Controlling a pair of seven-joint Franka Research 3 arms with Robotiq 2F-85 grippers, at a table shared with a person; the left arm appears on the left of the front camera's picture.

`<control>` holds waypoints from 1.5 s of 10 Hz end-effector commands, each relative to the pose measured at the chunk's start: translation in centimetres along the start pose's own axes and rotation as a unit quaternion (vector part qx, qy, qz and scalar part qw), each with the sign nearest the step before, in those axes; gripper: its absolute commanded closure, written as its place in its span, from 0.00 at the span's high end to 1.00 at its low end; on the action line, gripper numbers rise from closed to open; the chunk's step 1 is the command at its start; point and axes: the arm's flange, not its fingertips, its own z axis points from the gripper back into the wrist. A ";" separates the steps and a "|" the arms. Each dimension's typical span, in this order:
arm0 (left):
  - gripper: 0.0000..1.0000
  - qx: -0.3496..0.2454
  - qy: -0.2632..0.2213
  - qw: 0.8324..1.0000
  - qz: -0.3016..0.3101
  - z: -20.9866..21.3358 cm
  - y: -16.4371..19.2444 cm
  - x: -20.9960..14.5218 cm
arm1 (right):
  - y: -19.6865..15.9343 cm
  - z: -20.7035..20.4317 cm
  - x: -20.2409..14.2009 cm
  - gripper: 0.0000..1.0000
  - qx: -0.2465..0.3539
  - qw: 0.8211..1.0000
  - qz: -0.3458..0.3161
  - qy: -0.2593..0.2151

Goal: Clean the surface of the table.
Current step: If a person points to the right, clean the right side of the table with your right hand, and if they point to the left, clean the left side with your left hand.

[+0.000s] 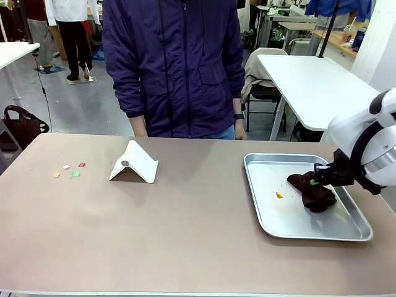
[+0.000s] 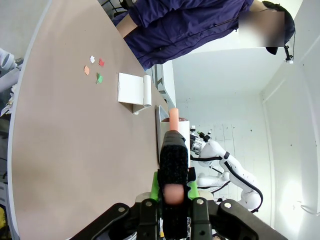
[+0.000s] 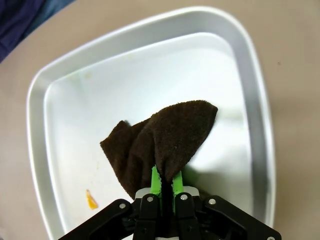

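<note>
Right end effector [image 1: 317,180] clenched on brown cloth [image 1: 314,195] over tray [image 1: 272,210]. Left end effector [image 2: 173,189] clamped on black tool [image 2: 173,157]. Tabletop [image 1: 185,235] spans foreground, with paper scraps [image 1: 69,170] at its left.

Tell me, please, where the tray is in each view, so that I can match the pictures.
Front: tray at right on the table, holding the cloth.
Left wrist: apparently a thin edge near the middle.
Right wrist: across most of the picture, behind the cloth.
Shared landmark: the person's dark blue jacket.
</note>
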 end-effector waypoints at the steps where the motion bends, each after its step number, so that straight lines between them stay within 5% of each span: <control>1: 0.00 0.002 0.005 1.000 -0.004 0.1 -0.5 -0.3 | 2.0 -0.6 -0.5 0.09 0.018 1.000 0.005 0.005; 11: 0.00 0.002 0.005 1.000 -0.004 0.1 -0.5 -0.3 | 7.2 -1.7 -1.7 0.09 0.051 0.996 0.071 0.034; 15: 0.00 0.002 0.005 1.000 -0.004 0.1 -0.5 -0.3 | 6.7 -1.5 -1.4 0.09 0.034 0.997 0.066 0.019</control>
